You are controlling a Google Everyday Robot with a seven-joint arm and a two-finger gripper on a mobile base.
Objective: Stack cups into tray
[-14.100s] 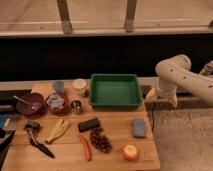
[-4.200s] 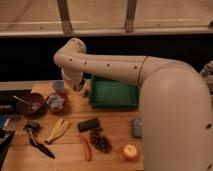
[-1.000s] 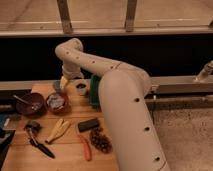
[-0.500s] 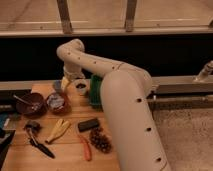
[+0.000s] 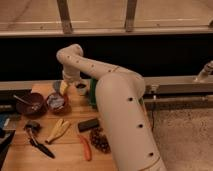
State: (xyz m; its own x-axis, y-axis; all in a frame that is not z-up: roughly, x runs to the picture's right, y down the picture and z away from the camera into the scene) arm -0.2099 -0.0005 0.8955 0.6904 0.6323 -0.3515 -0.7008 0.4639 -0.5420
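My gripper (image 5: pixel 64 88) hangs from the white arm at the back left of the wooden table. It sits low between a pale grey-blue cup (image 5: pixel 57 85), partly hidden behind it, and a cream-white cup (image 5: pixel 80 89) just to its right. I cannot tell whether it touches either cup. The green tray (image 5: pixel 92 94) shows only as a sliver, because my arm covers most of it. I cannot make out the shiny metal cup.
Two dark-red bowls (image 5: pixel 30 105) (image 5: pixel 56 102) stand at the left, one holding a spoon. In front lie a banana (image 5: pixel 59 130), a black block (image 5: pixel 88 124), grapes (image 5: pixel 100 141), a red-orange vegetable (image 5: pixel 86 148) and a black tool (image 5: pixel 39 144). A dark wall runs behind the table.
The arm swung in from the right side across the tray to the cups at the back left. Over the last second the gripper has moved a little lower.
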